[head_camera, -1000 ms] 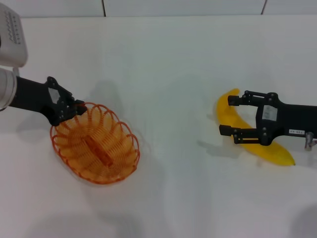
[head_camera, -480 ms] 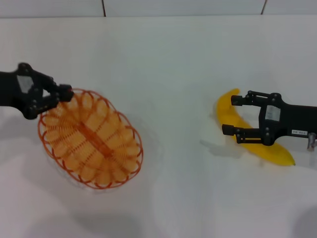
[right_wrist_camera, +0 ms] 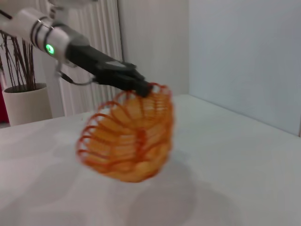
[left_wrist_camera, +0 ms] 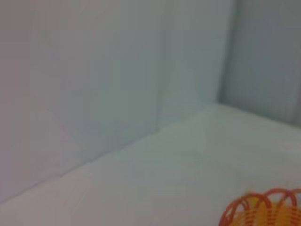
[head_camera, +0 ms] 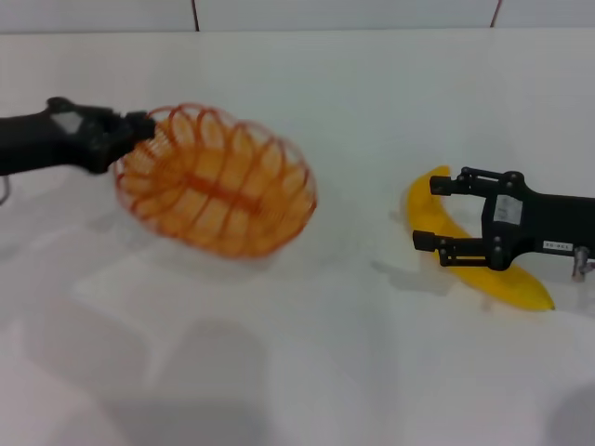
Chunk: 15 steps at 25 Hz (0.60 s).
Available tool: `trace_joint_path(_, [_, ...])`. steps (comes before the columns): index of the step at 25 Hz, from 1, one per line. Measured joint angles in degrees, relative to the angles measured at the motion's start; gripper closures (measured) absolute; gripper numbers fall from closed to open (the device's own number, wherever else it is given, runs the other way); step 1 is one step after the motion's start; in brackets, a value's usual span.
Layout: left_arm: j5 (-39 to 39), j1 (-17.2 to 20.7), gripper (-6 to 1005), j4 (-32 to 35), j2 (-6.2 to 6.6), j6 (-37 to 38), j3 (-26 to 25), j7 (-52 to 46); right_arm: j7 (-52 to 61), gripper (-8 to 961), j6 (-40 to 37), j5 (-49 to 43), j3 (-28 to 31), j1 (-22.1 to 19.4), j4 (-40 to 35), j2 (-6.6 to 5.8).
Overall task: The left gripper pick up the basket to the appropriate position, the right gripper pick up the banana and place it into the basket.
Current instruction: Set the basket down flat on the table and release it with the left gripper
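I've got the left gripper [head_camera: 139, 130] clamped on the airborne, tilted basket [head_camera: 218, 181] at upper left; next, carry it right toward the banana [head_camera: 429, 218].

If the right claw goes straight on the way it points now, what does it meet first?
Probably the banana, whose upper part lies between the open fingers of the right claw. Beyond it, the white table looks free until the lifted basket; depth is uncertain.

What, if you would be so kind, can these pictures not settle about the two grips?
- Left gripper: its contact with the basket rim is blurred in the head and right wrist views.
- Left wrist view: only a cut-off piece of basket rim shows.
- Right gripper: whether its open jaws touch the banana is unclear.
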Motion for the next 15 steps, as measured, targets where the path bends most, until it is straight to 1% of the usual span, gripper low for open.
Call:
trace_joint_path(4, [-1.54, -0.89, 928, 7.06, 0.16, -9.38, 0.11, -7.67, 0.00, 135, 0.02, 0.06, 0.08, 0.08, 0.00, 0.10])
trace_joint_path(7, [1.43, -2.79, 931, 10.75, 0.27, -15.09, 0.20, -11.80, 0.11, 136, 0.02, 0.08, 0.08, 0.35, 0.00, 0.18])
trace_joint_path(8, [1.43, -2.79, 932, 10.75, 0.27, -15.09, 0.20, -11.80, 0.17, 136, 0.02, 0.08, 0.08, 0.46, 0.00, 0.21])
trace_joint_path(10, [5.04, -5.03, 933, 14.64, 0.27, -19.62, 0.22, -13.79, 0.24, 136, 0.02, 0.09, 0.07, 0.70, 0.00, 0.27])
trace_joint_path(15, [5.99, -5.99, 935, 20.17, 0.18, -25.72, 0.21, -14.19, 0.37, 136, 1.34, 0.09, 0.06, 1.15, 0.02, 0.46])
